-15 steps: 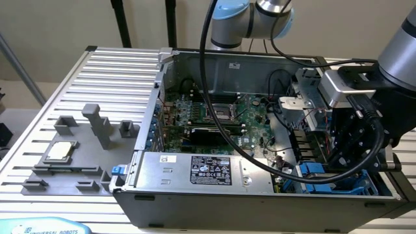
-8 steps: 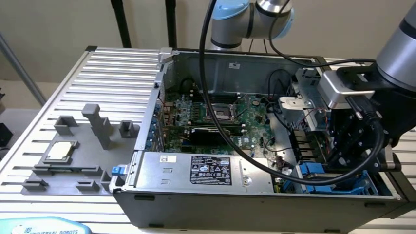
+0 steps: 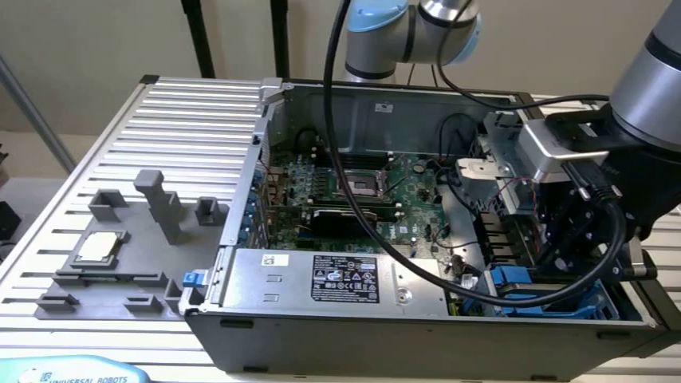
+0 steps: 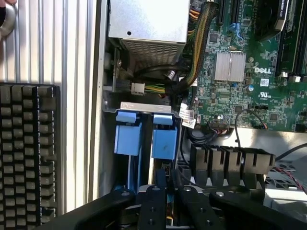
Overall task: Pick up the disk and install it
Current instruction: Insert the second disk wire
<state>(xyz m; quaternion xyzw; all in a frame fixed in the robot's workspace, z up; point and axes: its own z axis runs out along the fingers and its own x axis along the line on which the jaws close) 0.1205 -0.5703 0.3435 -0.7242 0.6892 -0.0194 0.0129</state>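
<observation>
Exterior view: an open computer case [image 3: 426, 319] lies on its side on a ribbed metal table [image 3: 159, 159], with the green circuit board [image 3: 352, 191] exposed inside and a silver box with a black label [image 3: 340, 279] along the near wall. The robot arm [image 3: 649, 88] reaches in from the exterior view's right, and its black claw [image 3: 575, 247] hangs low over the corner of the case where blue plastic parts sit in a drive bay [image 3: 543, 299]. A thick black cable [image 3: 352, 159] loops from the arm across the board. On the table to the exterior view's left, a grey holder [image 3: 107, 271] carries a small square silvery chip [image 3: 98, 247].

In the wrist view, the claw [image 4: 168, 191] is down at the drive bay [image 4: 144, 108], its dark fingers [image 4: 152, 206] drawn close together around the upper edge of the disk [image 4: 163, 141], which stands on edge in the bay with its blue carrier showing. A second blue carrier [image 4: 127, 136] stands just beside it in the neighbouring slot. The disk sits well down in the bay, next to the silver box [image 4: 148, 24] and a bundle of wires [image 4: 192, 67]. A black keyboard [image 4: 26, 148] lies on the table outside the case.
</observation>
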